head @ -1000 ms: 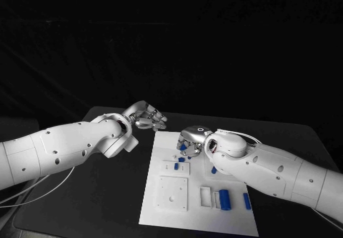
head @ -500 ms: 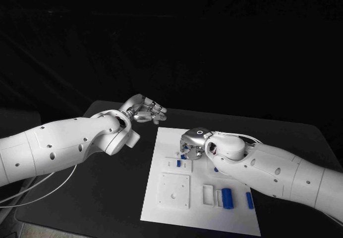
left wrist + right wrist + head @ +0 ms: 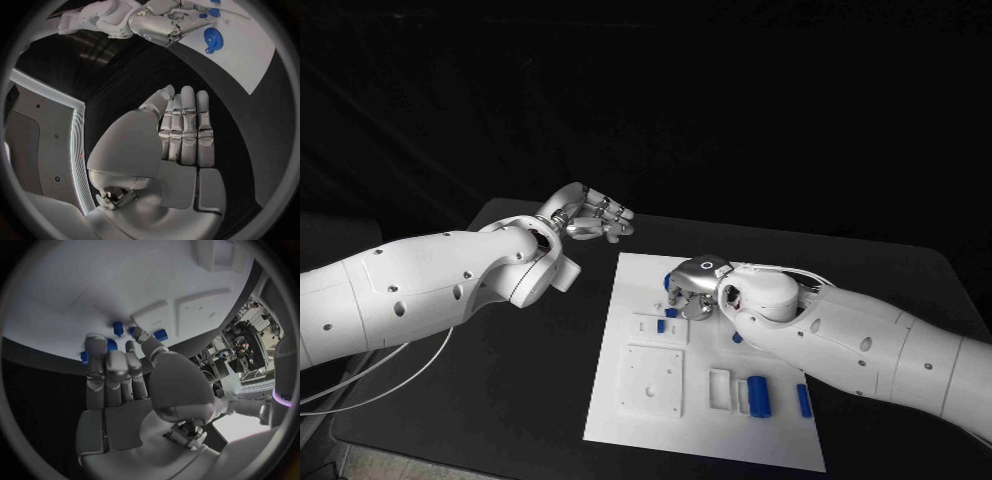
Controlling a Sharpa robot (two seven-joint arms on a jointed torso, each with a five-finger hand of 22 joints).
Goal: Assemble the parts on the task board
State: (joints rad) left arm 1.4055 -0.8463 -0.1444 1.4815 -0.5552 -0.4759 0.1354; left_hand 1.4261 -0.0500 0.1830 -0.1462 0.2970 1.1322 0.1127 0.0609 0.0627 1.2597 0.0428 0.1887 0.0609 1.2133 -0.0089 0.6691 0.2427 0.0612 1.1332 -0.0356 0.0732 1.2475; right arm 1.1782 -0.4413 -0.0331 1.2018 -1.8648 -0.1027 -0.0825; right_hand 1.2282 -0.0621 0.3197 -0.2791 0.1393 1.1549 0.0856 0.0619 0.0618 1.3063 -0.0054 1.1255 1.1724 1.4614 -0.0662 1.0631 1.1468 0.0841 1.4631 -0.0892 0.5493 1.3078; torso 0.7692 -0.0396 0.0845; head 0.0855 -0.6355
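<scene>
The white task board (image 3: 640, 425) lies in the middle of the black table. My right hand (image 3: 695, 290) hangs low over its far part, fingers bent down among small blue parts (image 3: 117, 329). Its fingertips (image 3: 95, 342) touch those parts; whether one is gripped I cannot tell. A blue gear (image 3: 211, 37) lies on the board (image 3: 250, 45) just beside that hand (image 3: 164, 22). My left hand (image 3: 596, 216) is raised off the board's far left corner. Its fingers (image 3: 186, 120) are straight and side by side, holding nothing.
Nearer to me the board carries a raised white square plate (image 3: 651, 380), a white slotted block (image 3: 718, 390), a blue cylinder (image 3: 759, 397) and a blue bar (image 3: 803, 400). Black table surrounds the board on all sides.
The whole picture has shifted slightly. My right hand has sunk a little onto the blue parts. My left hand stays raised in about the same place.
</scene>
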